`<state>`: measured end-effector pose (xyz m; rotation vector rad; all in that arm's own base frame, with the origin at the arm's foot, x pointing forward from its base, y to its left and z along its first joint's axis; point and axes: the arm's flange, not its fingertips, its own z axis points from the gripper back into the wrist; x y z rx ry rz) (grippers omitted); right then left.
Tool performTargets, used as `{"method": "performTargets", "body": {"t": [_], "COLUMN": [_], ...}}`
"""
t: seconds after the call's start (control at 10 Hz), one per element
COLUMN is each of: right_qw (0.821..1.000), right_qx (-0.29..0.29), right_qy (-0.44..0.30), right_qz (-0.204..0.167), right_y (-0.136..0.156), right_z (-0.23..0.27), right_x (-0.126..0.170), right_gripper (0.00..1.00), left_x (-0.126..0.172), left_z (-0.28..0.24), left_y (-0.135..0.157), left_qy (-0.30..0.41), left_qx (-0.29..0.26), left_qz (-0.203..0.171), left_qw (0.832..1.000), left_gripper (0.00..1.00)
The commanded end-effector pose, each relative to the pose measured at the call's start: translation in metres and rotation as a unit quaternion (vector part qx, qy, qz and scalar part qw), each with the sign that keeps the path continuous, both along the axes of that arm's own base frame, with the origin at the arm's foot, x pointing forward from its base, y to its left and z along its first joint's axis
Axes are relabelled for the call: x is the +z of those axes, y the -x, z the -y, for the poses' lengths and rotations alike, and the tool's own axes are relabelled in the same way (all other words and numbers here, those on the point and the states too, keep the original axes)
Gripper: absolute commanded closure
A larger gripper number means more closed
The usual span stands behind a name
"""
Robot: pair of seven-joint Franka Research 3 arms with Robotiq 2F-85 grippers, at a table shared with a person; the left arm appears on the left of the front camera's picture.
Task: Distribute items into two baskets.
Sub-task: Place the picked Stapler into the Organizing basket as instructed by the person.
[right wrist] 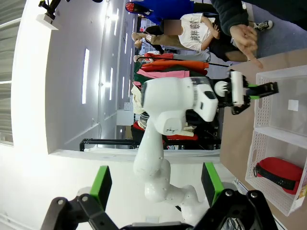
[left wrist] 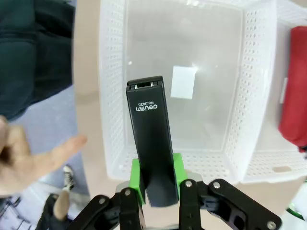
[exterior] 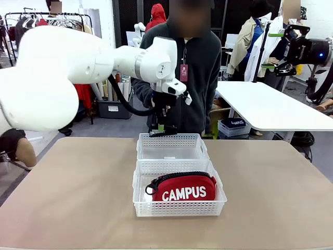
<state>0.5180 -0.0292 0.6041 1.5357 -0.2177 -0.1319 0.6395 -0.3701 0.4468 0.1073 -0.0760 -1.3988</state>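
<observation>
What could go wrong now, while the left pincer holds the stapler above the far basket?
1. The left pincer grips only one end of the slim black stapler, so it may tilt or slip.
2. It hangs near the wall of the far white lattice plastic basket and might land outside.
3. The person's hand is close by.

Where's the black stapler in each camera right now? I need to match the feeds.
Front view: stapler upper centre, under the left gripper, at the far basket's back rim.
Left wrist view: stapler centre, clamped between green pads.
Right wrist view: stapler right, upper middle, above the basket.
Shared landmark: red CAMPUS pouch in the near basket.
</observation>
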Motion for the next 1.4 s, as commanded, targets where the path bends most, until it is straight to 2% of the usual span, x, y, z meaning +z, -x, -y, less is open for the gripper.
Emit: {"method": "performTargets", "body": {"t": [0.0,0.2,0.4,1.0,1.3], "right_qw": [1.0,1.0,1.0,1.0,1.0], "right_qx": [0.001,0.001,0.001,0.001,0.001], "right_qy": [0.0,0.0,0.0,0.0,0.0], "right_qz": [0.001,0.001,0.001,0.001,0.001], "right_y": [0.001,0.001,0.001,0.001,0.001], "right_z": [-0.002,-0.002,-0.002,-0.002,-0.002], "right_x": [0.002,0.002,0.002,0.002,0.002], "right_gripper": [0.0,0.0,0.0,0.0,0.0], "left_x": [-0.008,-0.029,-0.053,-0.084,-0.086], "left_z": [0.012,0.017,0.029,0.042,0.042], "left_y": [-0.016,-0.019,-0.022,-0.023,-0.023], "left_qy": [0.003,0.001,-0.013,-0.012,-0.013], "left_qx": [-0.028,-0.041,-0.053,-0.078,-0.078], "left_qz": [-0.009,-0.025,-0.024,-0.06,-0.061], "left_qw": [1.0,0.999,0.998,0.995,0.995], "left_gripper": [1.0,1.0,1.0,1.0,0.43]}}
